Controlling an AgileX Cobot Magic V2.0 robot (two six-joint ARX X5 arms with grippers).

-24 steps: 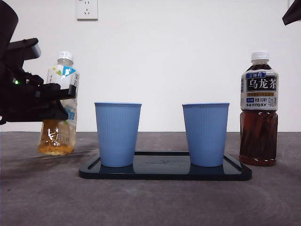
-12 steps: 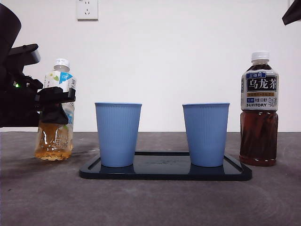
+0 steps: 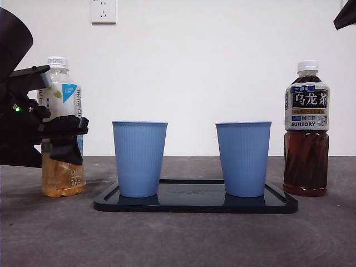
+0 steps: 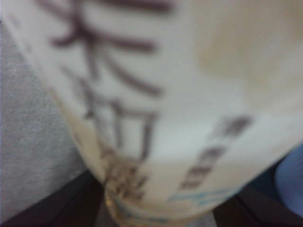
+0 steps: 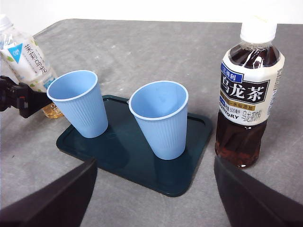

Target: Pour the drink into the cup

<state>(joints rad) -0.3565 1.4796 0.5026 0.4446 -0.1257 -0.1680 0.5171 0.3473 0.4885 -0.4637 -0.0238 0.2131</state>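
Across the grey table [image 3: 178, 233], the largest item is the dark tray [image 3: 196, 201], lying flat at centre and carrying two blue cups. Left cup [image 3: 139, 158] and right cup [image 3: 243, 158] stand upright on the tray, apart from each other, both open-mouthed and, in the right wrist view, showing no liquid inside. At far right, off the tray and just beside its right end, stands the dark tea bottle [image 3: 306, 130], upright with its white cap on. At far left, off the tray and near the left cup, stands the pale tea bottle [image 3: 62, 128], upright, capped, base on the table, amber liquid in its lower part. The left gripper [image 3: 62, 133], large and black, enters from the left edge and is opening to let go of this bottle low down, one jaw crossing the front of the label; in the left wrist view the blurred label fills nearly the whole picture. The right gripper [image 5: 151, 198] waits above the near right side, jaws spread wide and holding nothing. A white wall socket [image 3: 103, 11] sits on the wall behind
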